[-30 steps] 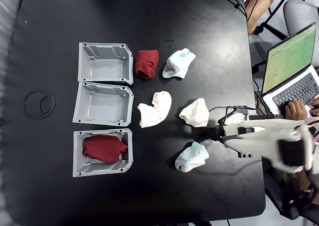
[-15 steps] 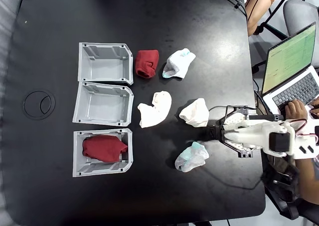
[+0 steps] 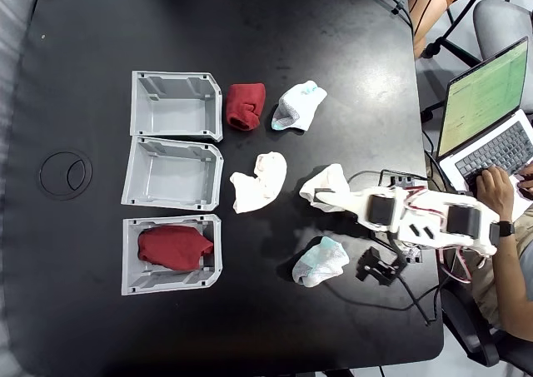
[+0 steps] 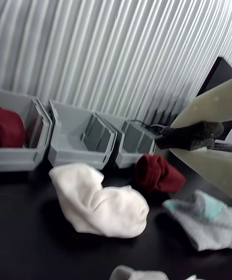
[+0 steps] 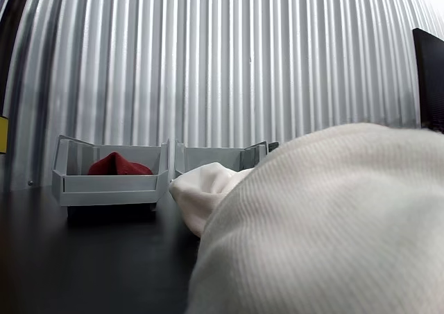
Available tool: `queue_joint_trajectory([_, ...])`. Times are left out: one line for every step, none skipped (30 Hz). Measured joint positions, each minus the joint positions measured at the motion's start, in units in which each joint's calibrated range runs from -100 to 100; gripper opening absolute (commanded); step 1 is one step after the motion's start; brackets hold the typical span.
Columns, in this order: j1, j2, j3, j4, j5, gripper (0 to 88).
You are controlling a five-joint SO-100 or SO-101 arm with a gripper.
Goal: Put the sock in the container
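Your sock (image 3: 173, 248) already sits inside the container (image 3: 130, 257); the gripper (image 3: 321, 198), shut and empty, hangs well away over a white sock (image 3: 326, 186); descend carelessly and you'll snag it.

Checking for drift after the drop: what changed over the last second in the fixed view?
The arm swung: the gripper moved up and left in the fixed view, from between the two right-hand white socks to the cream white sock. It grips nothing. The sock stayed in the container; the small red sock, other bins and white socks did not move.
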Motion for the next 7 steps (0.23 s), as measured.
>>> queue_joint_trajectory([-0.11,-0.08,1.26,-0.17,0.0,1.3])
queue_joint_trajectory([-0.32,-0.17,2.34,-0.17,0.0,1.3])
queue_joint_trajectory([-0.42,-0.25,3.24,-0.17,0.0,1.3])
queue_joint_trajectory([-0.21,-0.25,3.51,-0.17,0.0,1.3])
queue_joint_trajectory([0.21,-0.25,3.51,-0.34,0.0,1.3])
queue_joint_trajectory([0.32,-0.25,3.78,-0.5,0.0,1.3])
queue_joint_trajectory([0.32,-0.25,3.87,-0.5,0.0,1.3])
